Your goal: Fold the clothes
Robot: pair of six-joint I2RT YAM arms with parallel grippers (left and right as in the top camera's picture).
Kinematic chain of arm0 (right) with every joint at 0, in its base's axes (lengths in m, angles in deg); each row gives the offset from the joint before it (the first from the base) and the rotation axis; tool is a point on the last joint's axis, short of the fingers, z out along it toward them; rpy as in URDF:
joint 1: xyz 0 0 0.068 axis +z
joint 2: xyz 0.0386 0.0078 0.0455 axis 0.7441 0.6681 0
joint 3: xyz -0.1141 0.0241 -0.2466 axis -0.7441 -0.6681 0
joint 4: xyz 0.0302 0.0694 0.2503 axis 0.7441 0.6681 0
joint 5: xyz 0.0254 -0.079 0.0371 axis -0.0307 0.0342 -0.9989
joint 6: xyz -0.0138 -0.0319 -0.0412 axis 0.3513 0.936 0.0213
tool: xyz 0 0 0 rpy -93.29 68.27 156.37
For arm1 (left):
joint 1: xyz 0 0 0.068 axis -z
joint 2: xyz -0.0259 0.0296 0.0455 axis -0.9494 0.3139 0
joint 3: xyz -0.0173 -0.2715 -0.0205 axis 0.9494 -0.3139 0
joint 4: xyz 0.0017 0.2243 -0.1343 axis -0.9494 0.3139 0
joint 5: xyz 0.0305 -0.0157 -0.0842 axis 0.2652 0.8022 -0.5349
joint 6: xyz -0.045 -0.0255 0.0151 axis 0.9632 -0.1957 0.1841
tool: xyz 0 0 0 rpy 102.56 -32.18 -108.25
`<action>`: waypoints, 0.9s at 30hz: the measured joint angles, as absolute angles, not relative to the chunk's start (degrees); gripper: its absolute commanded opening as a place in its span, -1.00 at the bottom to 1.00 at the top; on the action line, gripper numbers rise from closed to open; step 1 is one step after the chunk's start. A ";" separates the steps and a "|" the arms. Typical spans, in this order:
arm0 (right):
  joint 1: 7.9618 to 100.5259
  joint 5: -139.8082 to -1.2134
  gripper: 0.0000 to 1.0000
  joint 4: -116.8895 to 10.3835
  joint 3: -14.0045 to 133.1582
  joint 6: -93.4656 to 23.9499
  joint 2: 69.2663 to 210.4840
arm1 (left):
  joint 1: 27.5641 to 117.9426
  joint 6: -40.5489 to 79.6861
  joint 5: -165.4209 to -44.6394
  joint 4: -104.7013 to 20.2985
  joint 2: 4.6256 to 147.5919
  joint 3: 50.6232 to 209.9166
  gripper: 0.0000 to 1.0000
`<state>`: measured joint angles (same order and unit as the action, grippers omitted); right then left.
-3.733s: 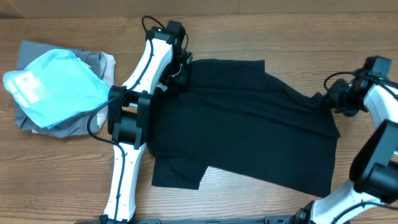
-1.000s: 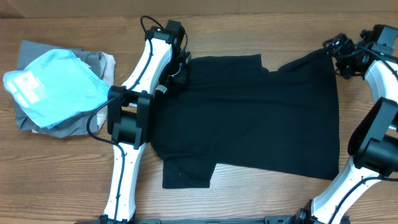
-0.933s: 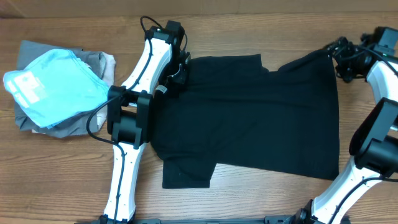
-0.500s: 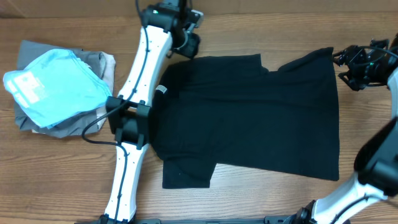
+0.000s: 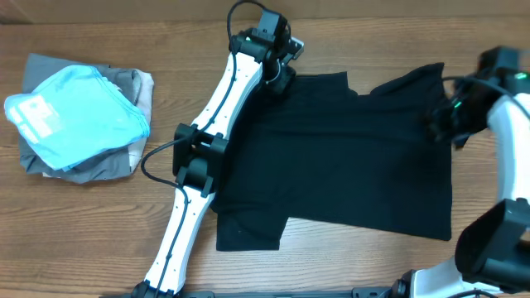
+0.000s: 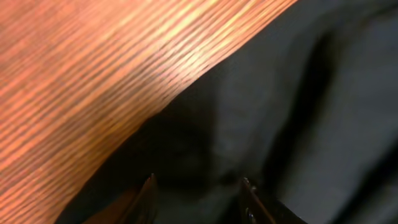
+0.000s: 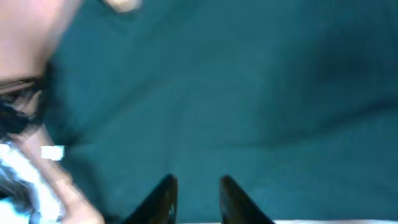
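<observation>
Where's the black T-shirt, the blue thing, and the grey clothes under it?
black T-shirt (image 5: 331,157): overhead view, middle of its body.
light blue garment (image 5: 74,112): overhead view, its middle.
grey garments (image 5: 103,164): overhead view, bottom edge.

The T-shirt (image 5: 348,157) lies spread on the table (image 5: 99,240), the garment pile (image 5: 74,116) well left.

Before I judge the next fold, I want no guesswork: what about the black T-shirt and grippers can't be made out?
T-shirt neck: overhead, under the left arm.
Right gripper grip on fabric: right wrist view blurred and colour-shifted; overhead, its own wrist covers it.
Left gripper contact with fabric: left wrist view, jaws apart, black tips merge with black cloth.
Grey garments count: covered by light blue garment.
</observation>
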<state>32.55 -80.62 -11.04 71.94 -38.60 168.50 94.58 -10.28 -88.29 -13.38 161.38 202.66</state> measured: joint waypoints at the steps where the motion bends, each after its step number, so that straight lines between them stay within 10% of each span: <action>1: 33.03 -79.55 -0.35 -11.80 69.18 -39.33 168.54 | 94.47 -10.30 -88.09 -13.19 161.60 202.64 0.03; 4: 33.45 -77.91 0.15 -16.89 59.35 -41.77 168.98 | 94.21 -10.45 -87.68 -12.81 161.65 202.75 0.07; 11: 33.45 -78.98 0.39 -29.92 41.56 -44.68 169.68 | 94.16 -10.28 -87.33 -12.12 161.65 202.88 0.31; 18: 32.81 -77.87 -0.87 -35.49 34.76 -50.19 165.83 | 94.03 -8.75 -87.19 -10.69 161.65 205.35 0.44; 27: 29.82 -74.19 -0.92 -32.04 34.78 -56.59 165.83 | 92.79 -8.68 -87.26 -8.25 161.65 212.87 0.54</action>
